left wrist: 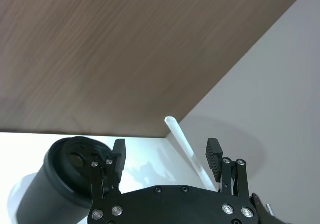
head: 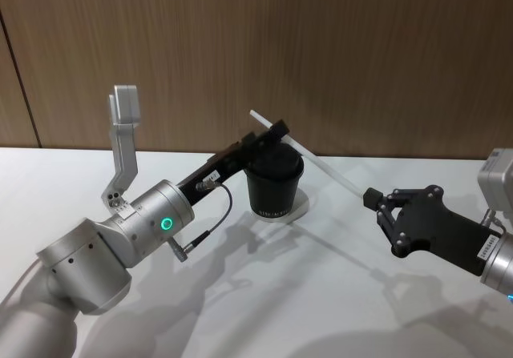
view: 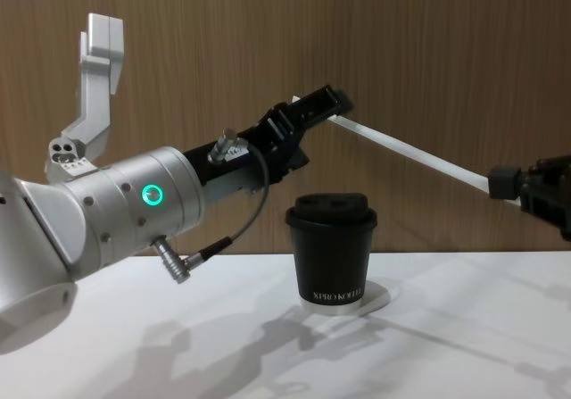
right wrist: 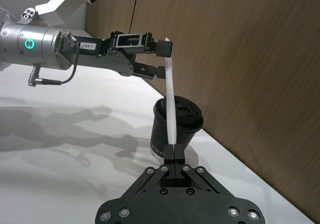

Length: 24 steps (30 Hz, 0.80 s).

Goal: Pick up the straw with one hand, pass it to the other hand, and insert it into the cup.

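I had the right gripper [head: 371, 199] clamped on the straw's [head: 324, 165] lower end, left gripper [left wrist: 166, 156] spread wide around its upper end, up above the cup [head: 273, 186]

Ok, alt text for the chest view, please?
A white straw slants through the air, its lower end pinched in the right gripper at the right edge, its upper end at the left gripper, above a lidded black cup on the white table.

Bright even light, soft shadows, sharp focus
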Motion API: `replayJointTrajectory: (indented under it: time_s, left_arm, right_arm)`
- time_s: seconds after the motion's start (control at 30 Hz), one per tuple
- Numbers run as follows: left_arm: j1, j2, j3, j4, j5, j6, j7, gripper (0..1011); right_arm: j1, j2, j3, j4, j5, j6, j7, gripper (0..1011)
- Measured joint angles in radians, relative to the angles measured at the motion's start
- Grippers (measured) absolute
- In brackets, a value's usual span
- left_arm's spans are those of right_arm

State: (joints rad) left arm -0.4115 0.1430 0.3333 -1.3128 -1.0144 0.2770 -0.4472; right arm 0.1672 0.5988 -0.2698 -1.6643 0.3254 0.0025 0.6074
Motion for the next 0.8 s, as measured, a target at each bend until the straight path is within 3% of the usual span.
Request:
replayJointTrajectory:
  time_s: [0.57,0.8]
  left_arm:
    - [-0.022,-0.023,0.006,0.049,-0.047,-0.019,-0.065,1000]
    - [-0.022,-0.022,0.008,0.051,-0.053,-0.025,-0.077,863]
  right_arm:
    - [0.000,0.000,0.000,0.000,0.000,0.000,0.000,1]
    - [0.000,0.000,0.000,0.000,0.000,0.000,0.000,1]
